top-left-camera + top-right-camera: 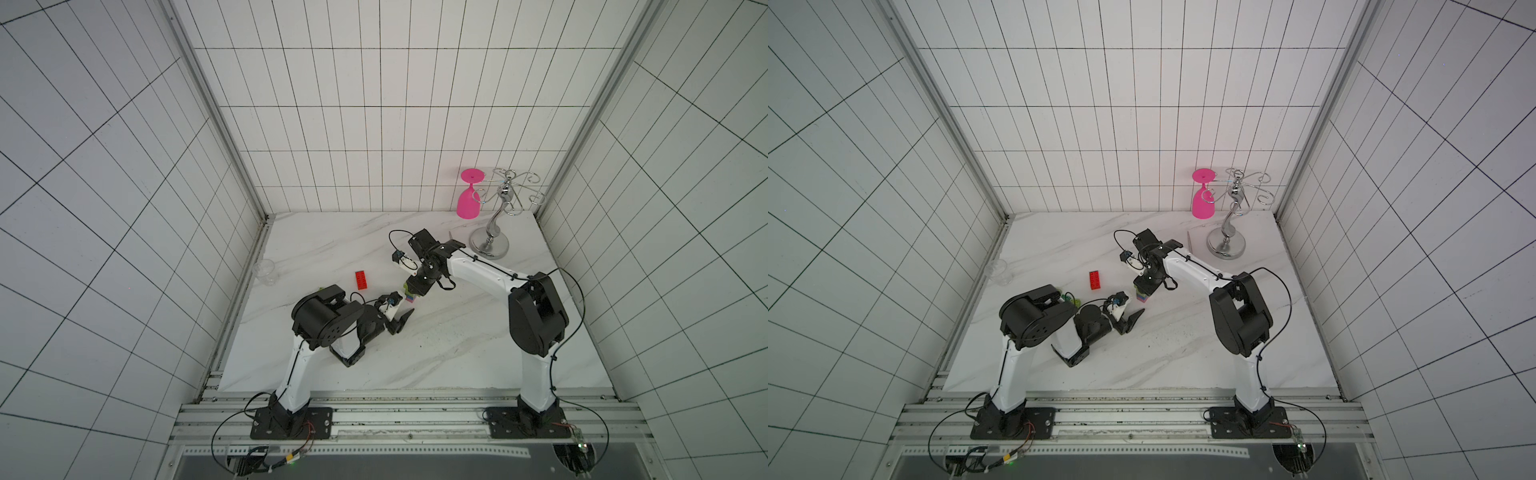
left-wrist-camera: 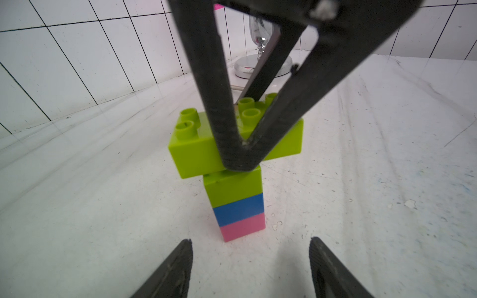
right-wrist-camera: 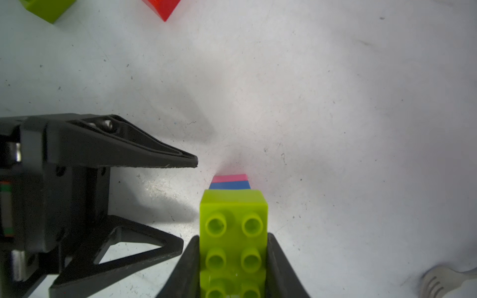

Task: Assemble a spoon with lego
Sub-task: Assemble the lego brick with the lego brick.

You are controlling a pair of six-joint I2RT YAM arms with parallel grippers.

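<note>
1. The spoon (image 1: 410, 297) is only part built. It stands on end about the middle of the tabletop (image 1: 457, 353): a pink brick (image 2: 242, 227) at the foot, a blue brick (image 2: 238, 209) on it, a small lime-green brick (image 2: 232, 185) above that, and a long lime-green brick (image 3: 233, 206) laid crosswise on top, overhanging both sides.
2. The right gripper (image 3: 233, 242) comes down from above and pinches the long brick across its narrow width. The left gripper (image 2: 250, 243) lies low just beside the foot, spread wide and touching nothing.
3. The main risk, I'd say, is tipping. The column is narrow with a wide top and nothing braces its base, so a push that is off-centre could lever it over.
4. I cannot tell if the long brick is fully seated. If it is not, letting go or lifting away could drag it off or leave it crooked.
5. The bricks are glossy hard plastic with hollow round studs. The tabletop is smooth marble-patterned white, so the foot may skid. The gripper pads look ribbed.
6. A loose red brick (image 1: 362, 280) lies flat a little toward the left edge, and another lime-green brick (image 3: 47, 9) lies beyond it. A metal fork (image 3: 444, 281) lies apart from the spoon.
</note>
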